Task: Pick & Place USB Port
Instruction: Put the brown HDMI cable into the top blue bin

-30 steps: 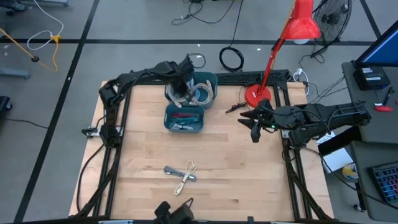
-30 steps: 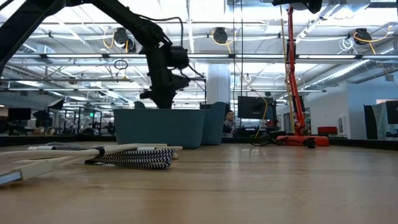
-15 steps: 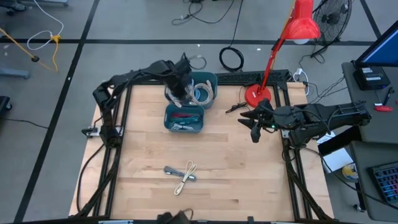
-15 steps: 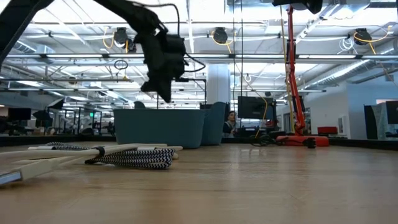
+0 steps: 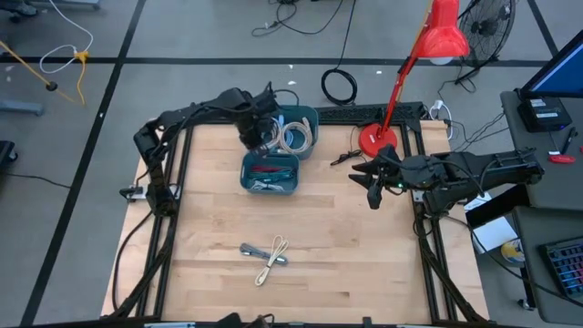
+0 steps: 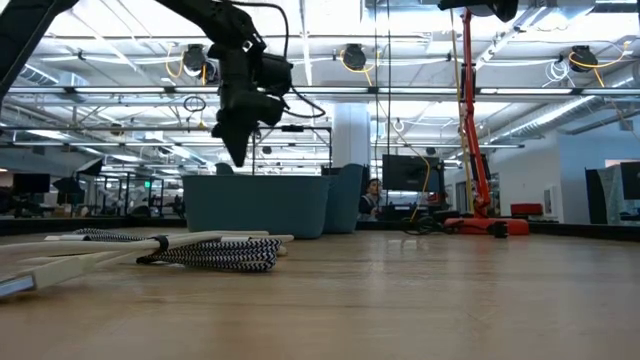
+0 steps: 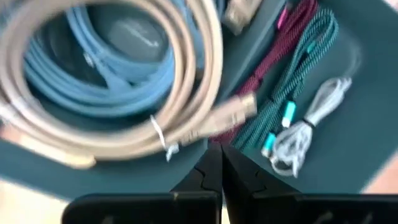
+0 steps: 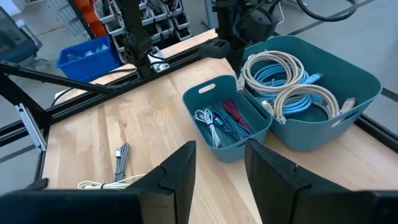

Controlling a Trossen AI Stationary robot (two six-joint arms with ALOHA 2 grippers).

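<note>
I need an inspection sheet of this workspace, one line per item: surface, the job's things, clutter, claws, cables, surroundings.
Surface: wooden table, bare in most places.
Job's things: large teal bin holding beige and blue cable coils; small teal bin beside it holding thin cables.
Clutter: red desk lamp at the far edge of the table.
Claws: left claw shut, empty, above the bins; right claw open, empty, waiting at the right side of the table.
Cables: beige cable and grey braided cable lying loose on the table near the front.
Surroundings: black cable coil on the floor; a person far behind in the low view.
</note>
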